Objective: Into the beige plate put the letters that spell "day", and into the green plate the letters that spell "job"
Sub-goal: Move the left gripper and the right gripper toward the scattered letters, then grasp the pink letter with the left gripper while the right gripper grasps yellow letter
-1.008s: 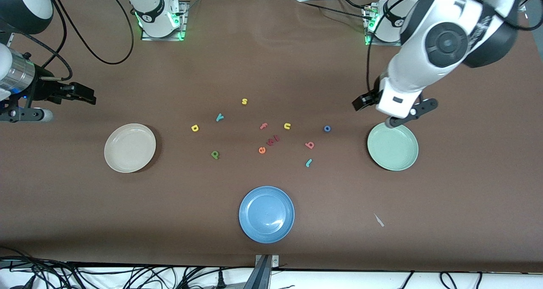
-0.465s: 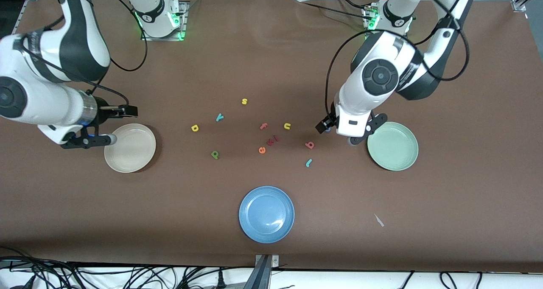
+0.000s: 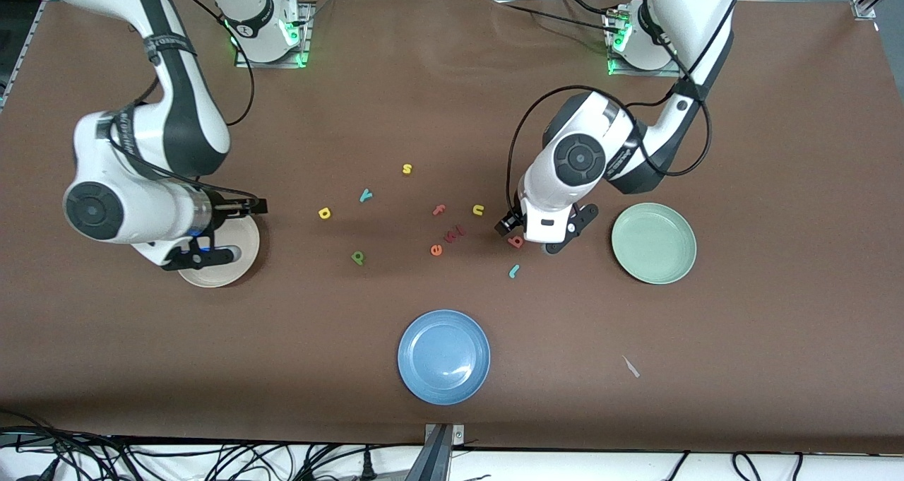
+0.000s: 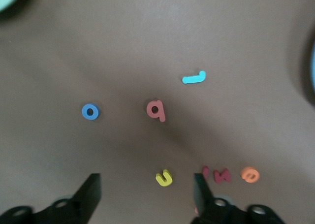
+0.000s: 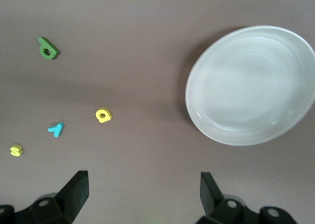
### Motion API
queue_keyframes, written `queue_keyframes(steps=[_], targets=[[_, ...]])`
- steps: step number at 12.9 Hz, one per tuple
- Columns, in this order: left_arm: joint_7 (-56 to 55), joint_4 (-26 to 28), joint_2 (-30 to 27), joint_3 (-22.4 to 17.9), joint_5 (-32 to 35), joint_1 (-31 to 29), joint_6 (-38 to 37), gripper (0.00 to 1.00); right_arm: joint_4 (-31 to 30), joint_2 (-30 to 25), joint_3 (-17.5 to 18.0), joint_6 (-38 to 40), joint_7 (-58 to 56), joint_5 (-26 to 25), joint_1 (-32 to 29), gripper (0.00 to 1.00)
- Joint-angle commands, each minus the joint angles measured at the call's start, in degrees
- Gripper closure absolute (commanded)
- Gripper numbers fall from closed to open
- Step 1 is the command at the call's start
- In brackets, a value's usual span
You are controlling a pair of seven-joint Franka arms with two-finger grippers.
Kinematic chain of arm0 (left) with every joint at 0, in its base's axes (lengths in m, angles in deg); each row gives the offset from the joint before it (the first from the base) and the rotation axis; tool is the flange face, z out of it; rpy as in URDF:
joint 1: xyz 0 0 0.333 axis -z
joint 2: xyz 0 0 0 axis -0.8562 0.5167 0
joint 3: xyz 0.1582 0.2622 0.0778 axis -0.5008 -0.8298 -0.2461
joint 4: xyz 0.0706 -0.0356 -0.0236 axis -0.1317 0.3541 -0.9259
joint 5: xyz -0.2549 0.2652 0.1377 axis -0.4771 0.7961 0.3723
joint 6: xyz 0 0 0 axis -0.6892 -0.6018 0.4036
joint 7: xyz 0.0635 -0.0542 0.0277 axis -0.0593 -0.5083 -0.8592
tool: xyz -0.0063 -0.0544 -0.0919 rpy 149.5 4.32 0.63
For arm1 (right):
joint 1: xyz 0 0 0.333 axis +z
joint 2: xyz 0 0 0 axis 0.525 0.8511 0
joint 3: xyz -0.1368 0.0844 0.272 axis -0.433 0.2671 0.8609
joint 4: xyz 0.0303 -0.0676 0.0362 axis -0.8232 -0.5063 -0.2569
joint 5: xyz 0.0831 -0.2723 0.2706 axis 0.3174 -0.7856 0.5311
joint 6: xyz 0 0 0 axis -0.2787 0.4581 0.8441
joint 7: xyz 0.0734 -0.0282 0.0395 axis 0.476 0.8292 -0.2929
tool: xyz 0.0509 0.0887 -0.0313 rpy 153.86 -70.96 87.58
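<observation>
A: Which letter sits nearest the front camera on the tabletop (image 3: 777, 184)?

B: The teal "j" (image 3: 514, 270). Just farther lies the pink-red "b" (image 3: 516, 241), straight under the left pincer (image 3: 531, 234), whose fingers stand apart, stem pointing toward the yellow "u".

A: So the left arm takes it?

B: Likely; the green plate (image 3: 654, 244) is near, toward that arm's end.

A: And "day"?

B: Green one (image 3: 358, 257), yellow one (image 3: 324, 213), teal "y" (image 3: 365, 196), all loose mid-table. The right pincer (image 3: 224, 230), fingers apart, hangs beside the beige plate (image 3: 244, 258).
</observation>
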Motion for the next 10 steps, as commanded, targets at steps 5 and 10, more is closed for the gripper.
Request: queue_keyframes(steps=[5,10], targets=[[-2.8,-1.3,6.2,-0.8,4.4,0.9,7.7,0.40,-15.2,-3.9,2.0,-19.5,1.2,0.5,2.6,0.00],[-6.3,-1.3,9.3,-0.7,10.6,0.9,8.8,0.41,-27.5,-5.6,4.8,-35.6,1.2,0.5,2.6,0.00]])
